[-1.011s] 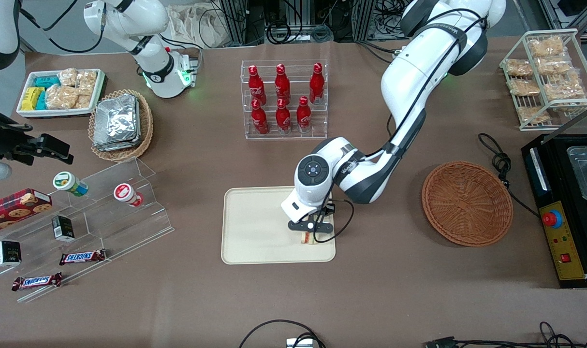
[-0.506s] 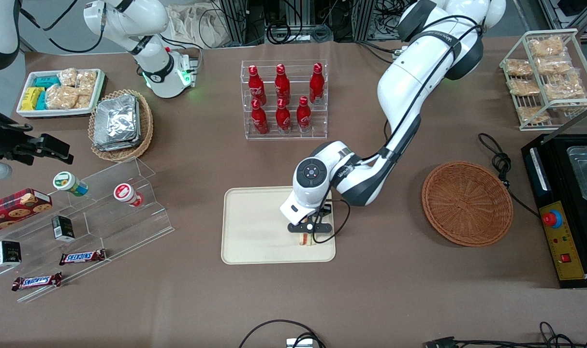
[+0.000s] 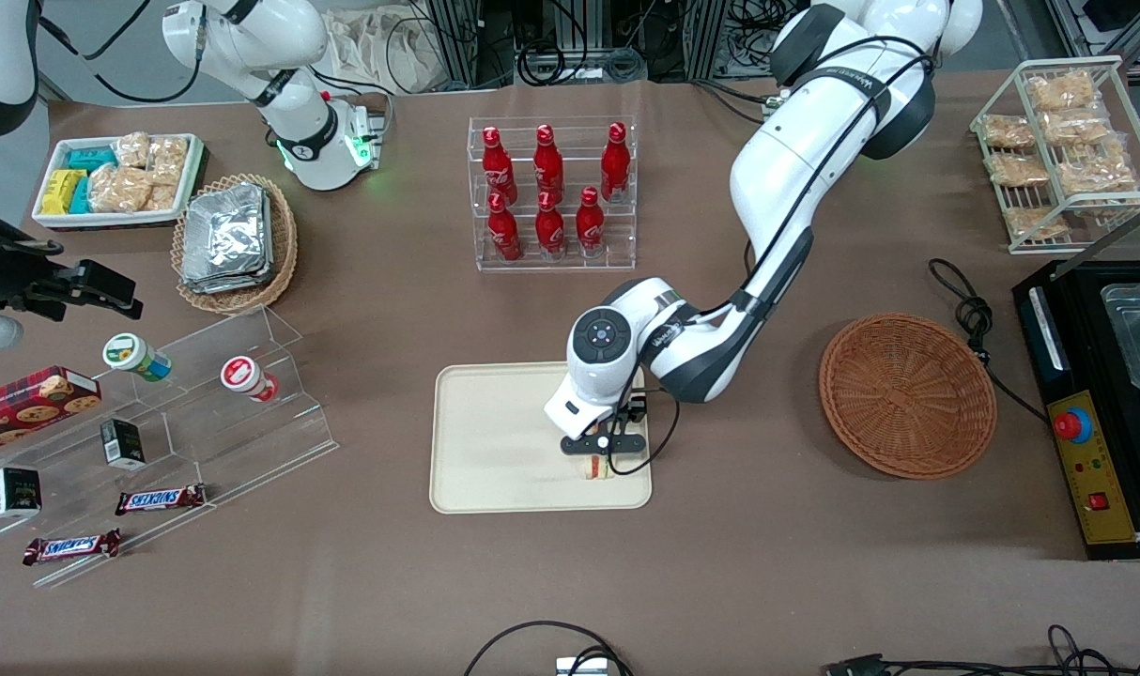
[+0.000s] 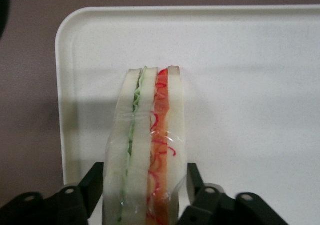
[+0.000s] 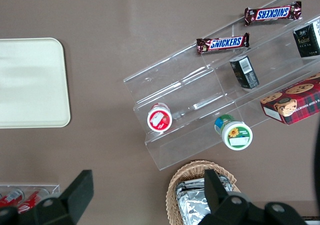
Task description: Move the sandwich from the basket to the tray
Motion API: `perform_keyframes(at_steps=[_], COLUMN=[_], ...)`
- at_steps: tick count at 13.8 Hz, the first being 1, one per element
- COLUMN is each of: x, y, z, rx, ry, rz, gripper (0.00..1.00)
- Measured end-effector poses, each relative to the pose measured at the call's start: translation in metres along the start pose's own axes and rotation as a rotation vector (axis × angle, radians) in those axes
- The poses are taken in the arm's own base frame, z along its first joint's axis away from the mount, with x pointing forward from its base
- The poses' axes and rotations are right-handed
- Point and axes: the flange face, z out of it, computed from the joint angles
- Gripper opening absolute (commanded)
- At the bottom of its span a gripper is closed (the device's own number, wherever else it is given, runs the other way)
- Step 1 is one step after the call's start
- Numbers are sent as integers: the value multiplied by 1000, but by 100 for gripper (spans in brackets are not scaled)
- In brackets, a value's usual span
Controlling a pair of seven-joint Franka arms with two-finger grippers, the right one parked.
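The tool [image 4: 145,190] is letting go of the sandwich [image 4: 147,145], low over the tray [image 3: 495,441], near its 4 o'clock corner. If the tool opens too high, the thin sandwich may tip over or roll off.

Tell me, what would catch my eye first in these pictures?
Most likely the white arm reaching over the tray, its gripper low over the tray's corner nearest the basket, jaws opening around a sandwich showing green and red filling. Next, the red bottles in a clear rack, farther from the camera than the tray. The basket itself has nothing in it.
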Motion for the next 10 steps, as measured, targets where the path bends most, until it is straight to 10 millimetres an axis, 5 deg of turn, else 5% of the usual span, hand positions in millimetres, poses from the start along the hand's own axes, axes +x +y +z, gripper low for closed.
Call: perform_keyframes(at_steps=[5, 10], x=[10, 49], y=[2, -30], z=[-17, -102], rx=[-22, -6], ry=[42, 109], rz=[-110, -216], gripper=[100, 100])
